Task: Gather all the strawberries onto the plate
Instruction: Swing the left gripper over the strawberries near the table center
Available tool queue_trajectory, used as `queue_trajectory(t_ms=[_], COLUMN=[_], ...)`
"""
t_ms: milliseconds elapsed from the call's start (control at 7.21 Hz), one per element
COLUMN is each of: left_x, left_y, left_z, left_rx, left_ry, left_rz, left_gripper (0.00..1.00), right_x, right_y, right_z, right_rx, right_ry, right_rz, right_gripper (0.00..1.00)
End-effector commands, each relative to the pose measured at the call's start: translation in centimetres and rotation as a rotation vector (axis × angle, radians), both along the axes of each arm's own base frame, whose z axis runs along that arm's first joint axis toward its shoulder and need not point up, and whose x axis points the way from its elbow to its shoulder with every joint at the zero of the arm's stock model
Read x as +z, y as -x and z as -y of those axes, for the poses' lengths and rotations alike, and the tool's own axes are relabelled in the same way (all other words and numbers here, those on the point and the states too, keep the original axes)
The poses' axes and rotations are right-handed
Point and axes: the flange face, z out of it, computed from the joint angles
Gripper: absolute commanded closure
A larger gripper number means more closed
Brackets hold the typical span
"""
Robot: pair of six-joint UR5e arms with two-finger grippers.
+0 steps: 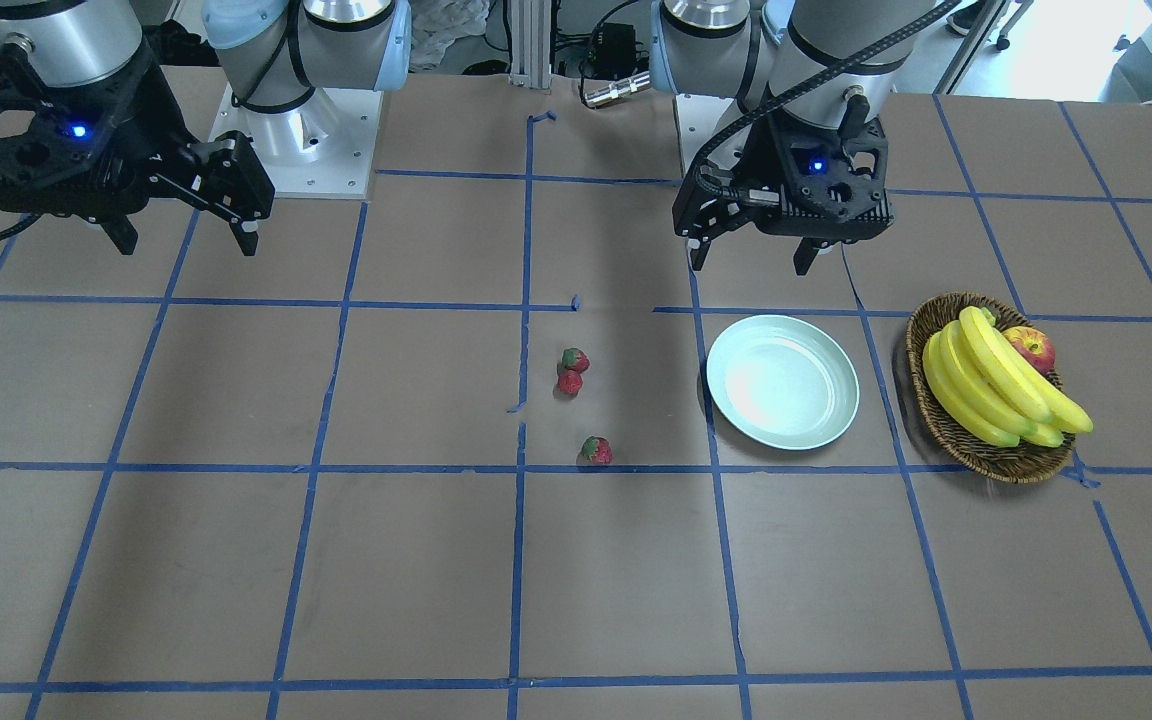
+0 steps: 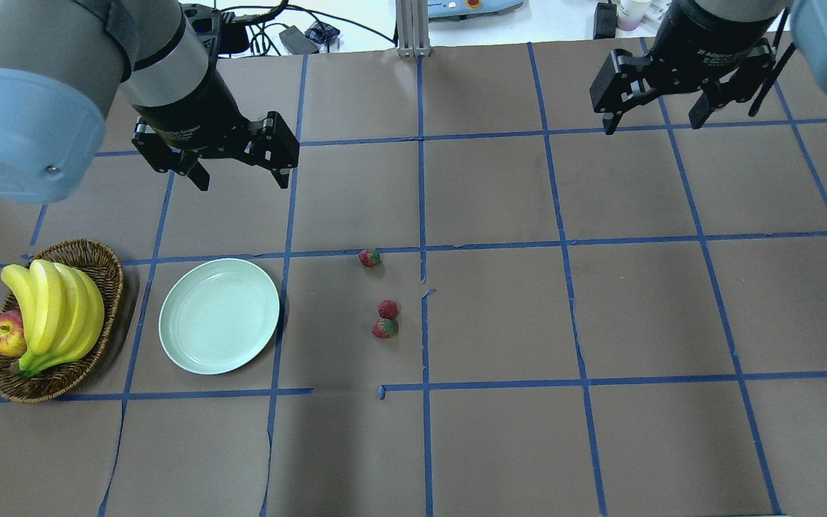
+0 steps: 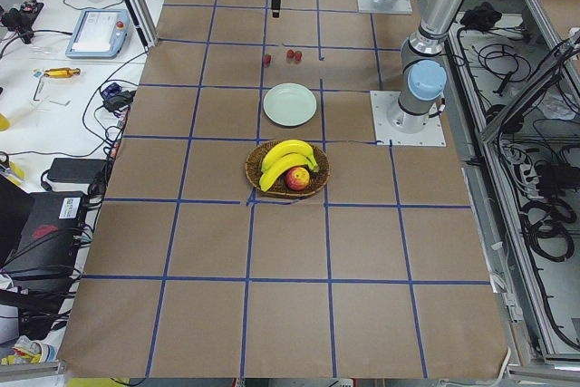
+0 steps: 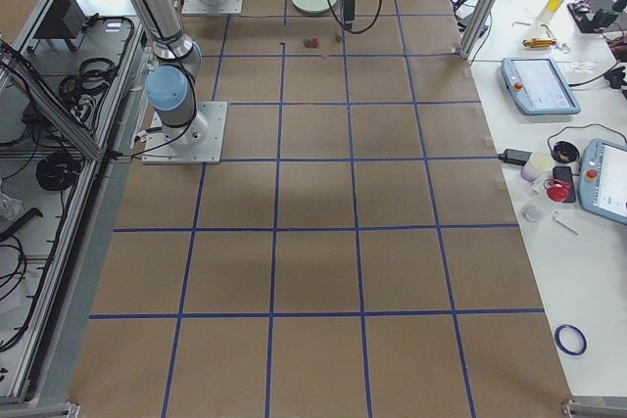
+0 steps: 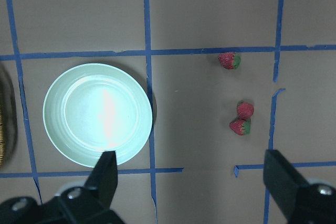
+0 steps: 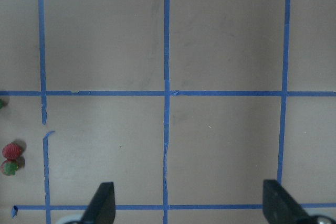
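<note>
Three strawberries lie on the table near its middle: one alone [image 2: 369, 257] [image 1: 596, 450] [image 5: 230, 60], and two touching each other [image 2: 387, 309] [image 2: 384, 328] [image 1: 570, 372] [image 5: 244, 109] [image 5: 240, 126]. The pale mint-green plate [image 2: 219, 316] [image 1: 782, 381] [image 5: 97, 114] is empty, left of them in the overhead view. My left gripper [image 2: 240, 176] [image 1: 750, 261] [image 5: 191, 182] is open and empty, high above the table behind the plate. My right gripper [image 2: 652, 118] [image 1: 186, 240] [image 6: 189, 203] is open and empty, high over the far right. The touching pair shows at the right wrist view's left edge [image 6: 11, 158].
A brown wicker basket [image 2: 101, 262] [image 1: 936, 410] with bananas [image 2: 54, 309] and a red-yellow apple [image 2: 6, 334] stands left of the plate in the overhead view. Blue tape lines grid the brown table.
</note>
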Motion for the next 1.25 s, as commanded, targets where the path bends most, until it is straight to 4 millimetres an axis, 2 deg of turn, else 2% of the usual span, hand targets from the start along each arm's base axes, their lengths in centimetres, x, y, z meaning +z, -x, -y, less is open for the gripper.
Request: queue_trajectory(t_ms=[0,139,278,416,694,1110], left_x=[-1.5,-3.7,-7.5,-11.9,-19.1,-27.8], left_y=[0.4,1.4,3.5,4.7,7.0,8.4], left_z=[0.6,1.3,1.6,1.2,2.0,5.2], left_rx=[0.005,0.004,0.017,0.081,0.140,0.207], left_ry=[-0.022,-0.027,-0.051,-0.093,-0.034,-0.017], left_rz=[-0.001,0.000,-0.011,-0.001,-0.020,-0.024], left_gripper=[0.00,0.00,0.00,0.00,0.00,0.06], right_x=[-0.4,-0.2,0.0,0.1,0.1,0.0], right_y=[0.0,0.0,0.0,0.0,-0.1,0.0], right_z=[-0.1,-0.1,0.0,0.0,0.0,-0.1], right_rx=[-0.004,-0.003,-0.003,-0.003,-0.003,-0.003], right_ry=[0.007,0.007,0.010,0.013,0.012,0.010], right_rz=[0.003,0.003,0.005,0.004,0.006,0.005], right_gripper=[0.00,0.00,0.00,0.00,0.00,0.00])
